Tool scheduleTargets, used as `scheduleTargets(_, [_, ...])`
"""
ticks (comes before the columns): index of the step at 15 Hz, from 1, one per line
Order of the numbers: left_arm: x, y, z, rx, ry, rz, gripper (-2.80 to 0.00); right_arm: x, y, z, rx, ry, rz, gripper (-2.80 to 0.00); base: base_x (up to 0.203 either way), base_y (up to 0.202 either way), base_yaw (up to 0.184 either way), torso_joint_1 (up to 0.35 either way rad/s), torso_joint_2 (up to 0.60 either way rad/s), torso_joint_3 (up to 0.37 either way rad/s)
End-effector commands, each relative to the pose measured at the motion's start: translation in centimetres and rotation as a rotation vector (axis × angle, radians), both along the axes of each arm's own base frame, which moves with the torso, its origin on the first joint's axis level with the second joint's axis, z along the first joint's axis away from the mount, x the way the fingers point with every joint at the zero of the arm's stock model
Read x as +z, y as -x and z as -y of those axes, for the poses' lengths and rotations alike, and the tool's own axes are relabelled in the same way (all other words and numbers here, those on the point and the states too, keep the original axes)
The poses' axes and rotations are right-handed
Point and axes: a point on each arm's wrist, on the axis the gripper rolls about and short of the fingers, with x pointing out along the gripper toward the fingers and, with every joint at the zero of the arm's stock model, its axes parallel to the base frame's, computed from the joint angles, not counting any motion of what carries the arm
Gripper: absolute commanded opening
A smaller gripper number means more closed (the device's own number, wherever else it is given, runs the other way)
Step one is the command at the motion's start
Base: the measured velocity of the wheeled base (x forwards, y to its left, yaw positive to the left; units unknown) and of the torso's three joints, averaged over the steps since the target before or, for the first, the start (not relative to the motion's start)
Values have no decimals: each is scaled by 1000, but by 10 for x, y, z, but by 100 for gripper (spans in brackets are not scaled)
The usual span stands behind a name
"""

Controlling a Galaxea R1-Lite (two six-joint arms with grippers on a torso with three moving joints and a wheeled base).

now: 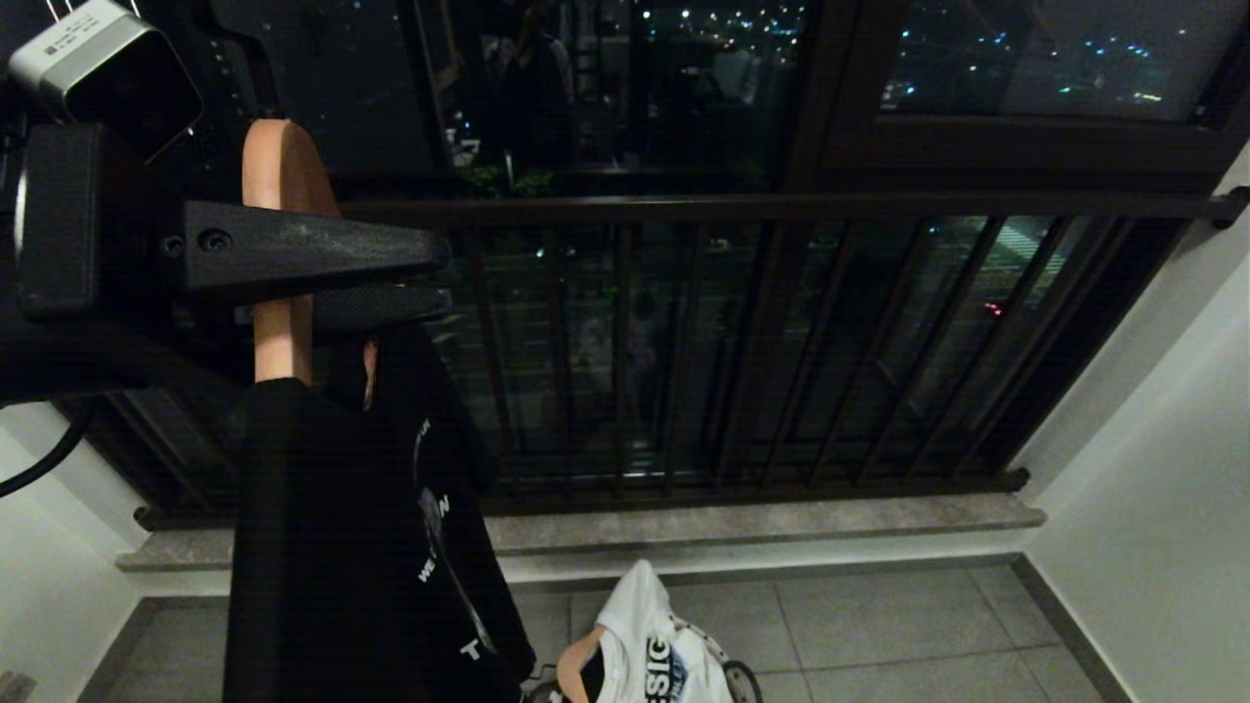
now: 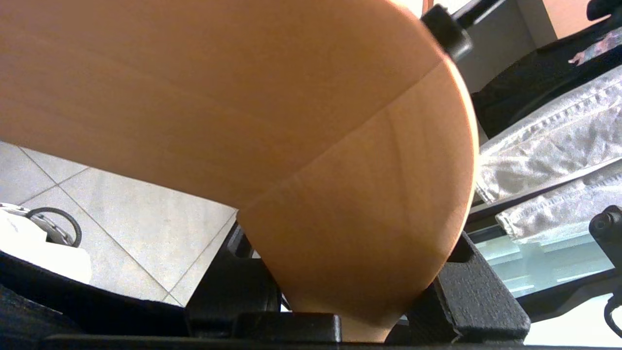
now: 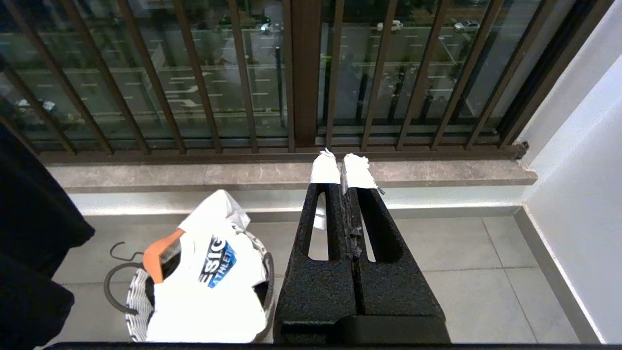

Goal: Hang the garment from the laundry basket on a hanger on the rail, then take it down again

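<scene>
Closest to you, up at the left of the head view, your left gripper (image 1: 430, 278) is clamped on the wooden hanger (image 1: 278, 254), its black fingers (image 1: 322, 249) closed across the wood. The left wrist view shows the same grasp from behind, the hanger's broad curved body (image 2: 272, 146) filling the space between the pads. A black T-shirt (image 1: 361, 547) with white lettering hangs from that hanger, draping down to the bottom of the frame.

Your right gripper (image 3: 344, 170) is parked low and holds nothing; its two fingers, tipped in white tape, are pressed together and point toward the sill.

Just beyond, on the grey tile floor (image 1: 879, 625), sits the laundry basket (image 3: 141, 306). A white T-shirt (image 3: 209, 277) with a blue print, on a second wooden hanger (image 3: 158, 255), is heaped in it.

Farther off runs the stone sill (image 1: 762, 522), then the dark railing (image 1: 781, 342) with its top rail (image 1: 781, 207), and city lights behind the glass.
</scene>
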Motion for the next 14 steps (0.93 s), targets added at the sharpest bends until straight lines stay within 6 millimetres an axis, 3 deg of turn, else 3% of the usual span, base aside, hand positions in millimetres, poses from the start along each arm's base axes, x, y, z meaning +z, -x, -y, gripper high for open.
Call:
scheduleTargets(1, [0, 0, 0, -6, 3, -5, -280, 0, 0, 0, 0, 0, -1, -280, 0, 0, 0, 0, 0, 0])
scheduleTargets(8, [1, 3, -1, -3, 7, -1, -280, 0, 0, 0, 0, 1, -1, -280, 0, 0, 0, -4, 5, 5])
scheduleTargets(14, [1, 4, -2, 0, 6, -2, -280, 0, 0, 0, 0, 1, -1, -280, 0, 0, 0, -130, 306, 170])
